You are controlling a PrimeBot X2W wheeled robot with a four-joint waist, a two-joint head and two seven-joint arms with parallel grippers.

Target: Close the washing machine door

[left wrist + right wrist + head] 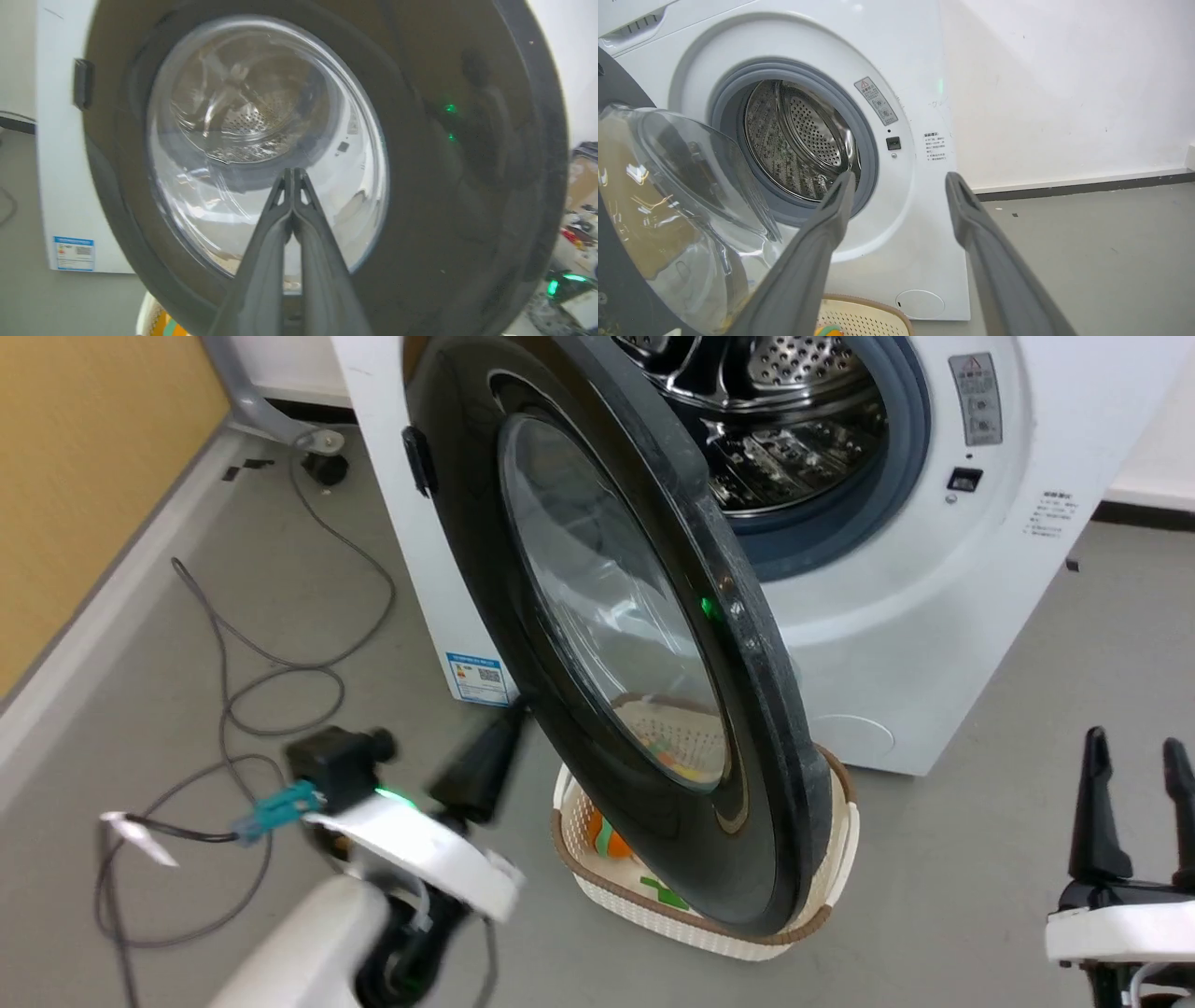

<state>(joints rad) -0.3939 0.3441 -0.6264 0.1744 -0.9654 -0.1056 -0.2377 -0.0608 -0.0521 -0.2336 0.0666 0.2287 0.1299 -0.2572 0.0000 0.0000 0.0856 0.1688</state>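
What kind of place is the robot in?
Probably a laundry corner in a test room: a white front-loading washing machine, its door open, a cream basket on the floor, loose cables nearby.

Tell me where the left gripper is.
In the head view, the left gripper is at lower left, fingers shut, tips close to the outer face of the washing machine door, left of the cream basket.

Glossy black washing machine door (747, 709) half-open — white washing machine (934, 644)
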